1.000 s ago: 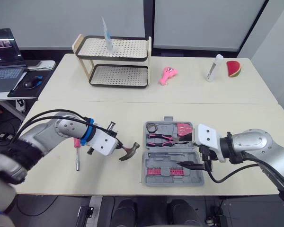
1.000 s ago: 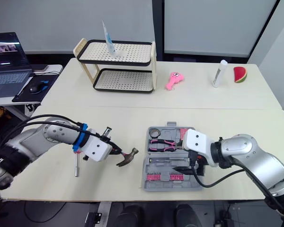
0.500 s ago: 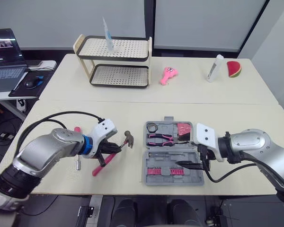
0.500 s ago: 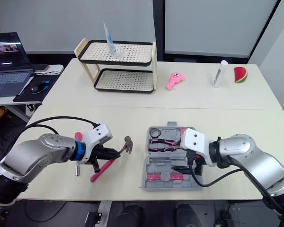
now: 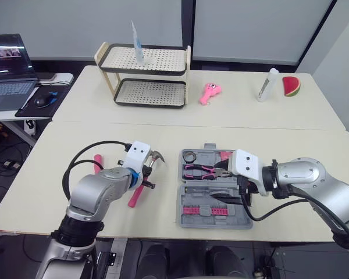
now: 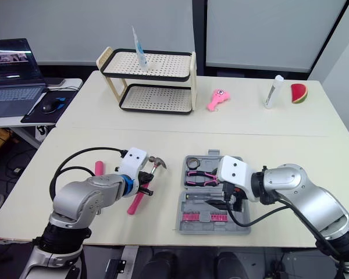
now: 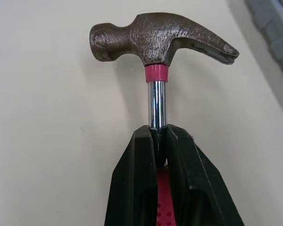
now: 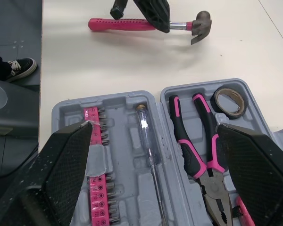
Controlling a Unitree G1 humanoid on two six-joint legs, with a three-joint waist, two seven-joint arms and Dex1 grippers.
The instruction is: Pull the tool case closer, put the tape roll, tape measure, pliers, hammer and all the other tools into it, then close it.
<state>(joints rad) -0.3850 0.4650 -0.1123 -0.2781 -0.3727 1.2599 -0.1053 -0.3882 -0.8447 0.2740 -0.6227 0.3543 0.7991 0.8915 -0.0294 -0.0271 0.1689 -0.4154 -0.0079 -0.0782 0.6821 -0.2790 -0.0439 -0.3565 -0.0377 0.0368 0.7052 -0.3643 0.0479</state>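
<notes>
- Gripping is done on the thin chrome shaft of the pink-handled steel claw hammer (image 7: 160, 37), just under its head. The left gripper (image 7: 158, 134) is clamped tight there, and the hammer is held over the pale surface (image 5: 75, 145), to the left of the case.
- Slipping or swivelling of the smooth round shaft between the black fingers (image 7: 132, 188) is judged the main risk, since the long handle hangs free behind the grasp.
- The rim of the open grey plastic tool case (image 5: 178, 212) could be knocked if the handle is swung in low.
- The moulded slot could be missed, as the dark tape roll (image 8: 229, 101), pink-handled pliers (image 8: 198, 136) and clear screwdriver (image 8: 148, 141) are seated close by.
- The right gripper (image 8: 154, 126) is held spread wide apart above the case, so a collision between the arms is possible.
- A pink-handled tool (image 5: 97, 164) lies on the surface and could be overlooked.
</notes>
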